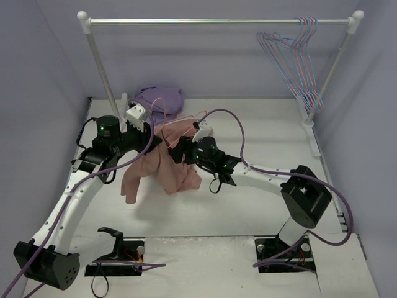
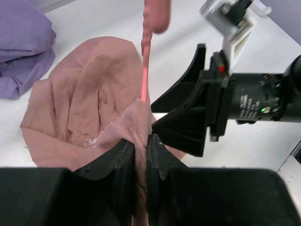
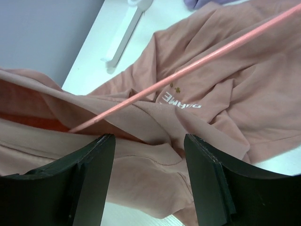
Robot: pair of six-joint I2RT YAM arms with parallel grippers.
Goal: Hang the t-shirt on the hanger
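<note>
A robotics lab test cell is indicated: a white table (image 1: 267, 130) is enclosed by plain grey panels (image 1: 37, 81), a clothes rail (image 1: 205, 22) is mounted along its far edge, and cabled robot arms (image 1: 267, 176) are bolted opposite the rail.

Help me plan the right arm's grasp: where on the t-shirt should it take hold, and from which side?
Probably the ribbed collar band of the t-shirt, beside where the hanger wire slips under it. It forms a raised edge just ahead of the open right gripper, so advancing straight should catch it.
</note>
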